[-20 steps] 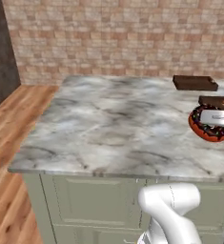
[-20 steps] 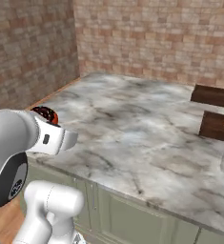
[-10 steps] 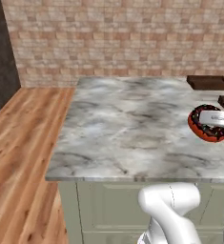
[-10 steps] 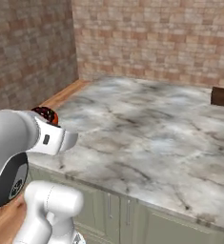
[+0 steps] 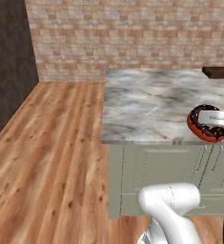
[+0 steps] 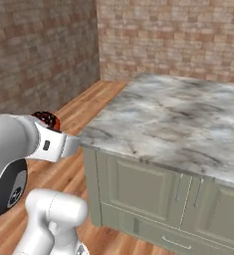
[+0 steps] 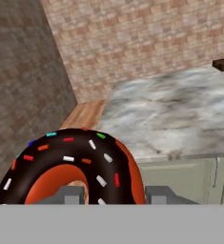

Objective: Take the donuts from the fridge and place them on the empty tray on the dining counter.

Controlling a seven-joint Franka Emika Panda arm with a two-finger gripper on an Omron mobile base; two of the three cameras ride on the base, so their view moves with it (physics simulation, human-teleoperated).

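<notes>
Carry phase: a donut (image 7: 80,167) sits clamped between my gripper (image 7: 114,194) fingers, held in the air in front of the counter (image 5: 151,102). A dark tray (image 5: 220,72) edge shows far along the marble, though I cannot tell whether it is the empty one. To do this well, I judge I should keep the grip steady, hold the donut above counter height, and confirm which tray is bare before lowering.

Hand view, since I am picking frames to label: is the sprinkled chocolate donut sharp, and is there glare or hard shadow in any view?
Hand view: the chocolate-iced ring donut is crisp, the marble counter top beyond looks soft; left base view: even, flat light, no glare on the marble; right base view: no cast shadows, brick wall evenly lit.
</notes>
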